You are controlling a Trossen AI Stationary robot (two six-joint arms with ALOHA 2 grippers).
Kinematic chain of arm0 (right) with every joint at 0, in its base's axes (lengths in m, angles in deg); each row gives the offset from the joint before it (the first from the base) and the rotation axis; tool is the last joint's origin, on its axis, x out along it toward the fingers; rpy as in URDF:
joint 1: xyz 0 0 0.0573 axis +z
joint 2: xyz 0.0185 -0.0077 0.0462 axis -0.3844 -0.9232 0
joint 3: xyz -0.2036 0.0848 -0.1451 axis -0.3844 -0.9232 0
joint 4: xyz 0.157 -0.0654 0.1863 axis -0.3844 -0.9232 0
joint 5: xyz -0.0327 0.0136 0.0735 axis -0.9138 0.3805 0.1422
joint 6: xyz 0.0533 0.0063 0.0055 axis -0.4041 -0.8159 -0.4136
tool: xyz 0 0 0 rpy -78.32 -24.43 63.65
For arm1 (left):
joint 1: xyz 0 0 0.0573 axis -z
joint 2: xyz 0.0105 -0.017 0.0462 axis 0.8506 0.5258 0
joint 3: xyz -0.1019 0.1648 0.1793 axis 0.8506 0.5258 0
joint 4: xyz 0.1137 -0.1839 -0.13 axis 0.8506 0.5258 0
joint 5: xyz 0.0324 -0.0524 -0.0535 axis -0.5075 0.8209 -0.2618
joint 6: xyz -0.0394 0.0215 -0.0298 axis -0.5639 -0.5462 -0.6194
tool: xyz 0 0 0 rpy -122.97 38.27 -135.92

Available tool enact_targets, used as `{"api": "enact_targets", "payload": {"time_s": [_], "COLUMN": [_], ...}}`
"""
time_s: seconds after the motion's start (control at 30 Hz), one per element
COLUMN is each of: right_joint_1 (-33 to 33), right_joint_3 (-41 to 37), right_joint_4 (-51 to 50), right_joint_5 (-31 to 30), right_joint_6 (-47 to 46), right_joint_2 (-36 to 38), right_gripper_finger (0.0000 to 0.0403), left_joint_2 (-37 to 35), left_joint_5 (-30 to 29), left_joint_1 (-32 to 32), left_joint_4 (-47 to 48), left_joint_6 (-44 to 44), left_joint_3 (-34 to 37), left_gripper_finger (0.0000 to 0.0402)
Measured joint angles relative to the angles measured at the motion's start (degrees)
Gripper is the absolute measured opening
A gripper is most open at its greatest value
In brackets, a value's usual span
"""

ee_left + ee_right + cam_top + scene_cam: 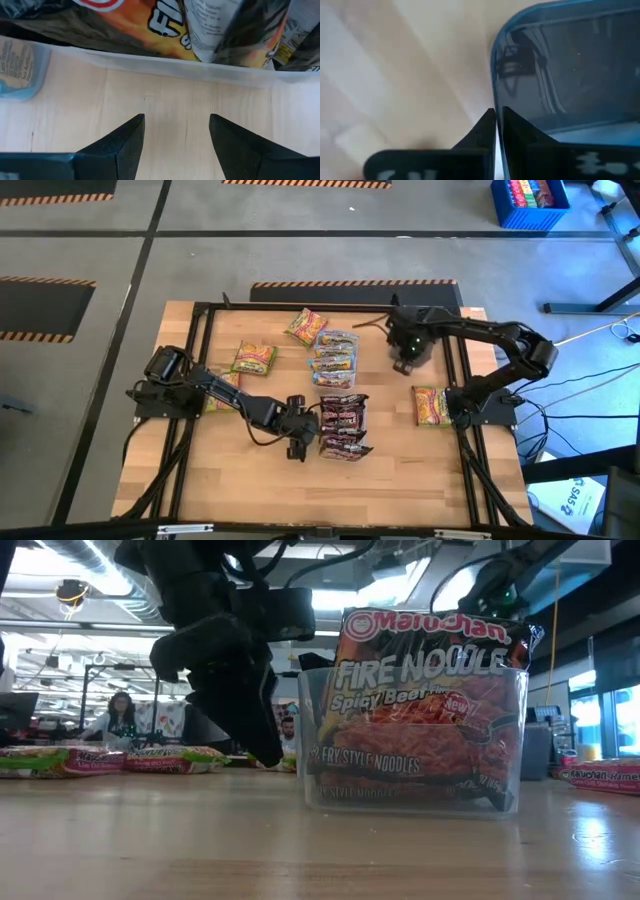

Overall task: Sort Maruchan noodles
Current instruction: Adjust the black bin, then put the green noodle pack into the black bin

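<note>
Presently, left claw (303, 430) half open beside the clear tub (343, 448) of maroon noodles (343, 417) (mid-counter); right claw (403, 366) pinched closed, empty, near the blue packets (334, 357).

Robotics lab or industrial workshop. Grey concrete floor (90, 250) marked with orange-black hazard tape (352, 283). Wooden table (240, 480) bolted inside a black metal frame (195, 320). Low view shows exposed ceiling ducts (70, 555), strip lights, and people (118, 712) seated at workstations behind.
</note>
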Motion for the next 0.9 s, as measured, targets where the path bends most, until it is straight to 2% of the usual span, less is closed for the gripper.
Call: {"api": "enact_targets", "payload": {"time_s": [0.17, 0.27, 0.4, 0.47, 0.57, 0.7, 0.9], "right_joint_1": [2.6, 3.5, 3.0, 3.1, 3.2, 4.0, 9.0], "right_joint_3": [0.0, 0.0, 0.0, 0.0, 0.9, 3.9, 8.6], "right_joint_4": [-6.9, -7.5, -7.4, -7.4, -8.6, -12.8, -19.8], "right_joint_5": [0.2, -4.3, -11.0, -12.7, -18.6, -15.2, -9.8], "right_joint_6": [8.4, 11.4, 8.5, 7.2, 4.0, 3.1, -7.7], "right_joint_2": [0.0, 0.0, 0.0, 0.0, 0.0, 0.8, 7.5], "right_gripper_finger": [0.0003, 0.0007, 0.0015, 0.0027, 0.0051, 0.0081, 0.0116], "left_joint_2": [0.0, 0.0, 0.0, 0.0, 0.0, 0.0, 0.0], "left_joint_5": [-0.1, -0.1, -0.2, -0.2, -0.2, -0.2, -0.2], "left_joint_1": [0.0, 0.0, 0.0, -0.2, -0.6, -1.4, -1.8], "left_joint_4": [0.0, 0.0, 0.0, 0.0, 0.0, 0.0, 0.0], "left_joint_6": [0.7, 0.7, 0.7, 0.7, 0.7, 0.8, 1.9], "left_joint_3": [0.0, 0.0, 0.0, 0.0, 0.0, 0.0, 0.0], "left_gripper_finger": [0.0218, 0.0218, 0.0218, 0.0218, 0.0218, 0.0218, 0.0218]}}
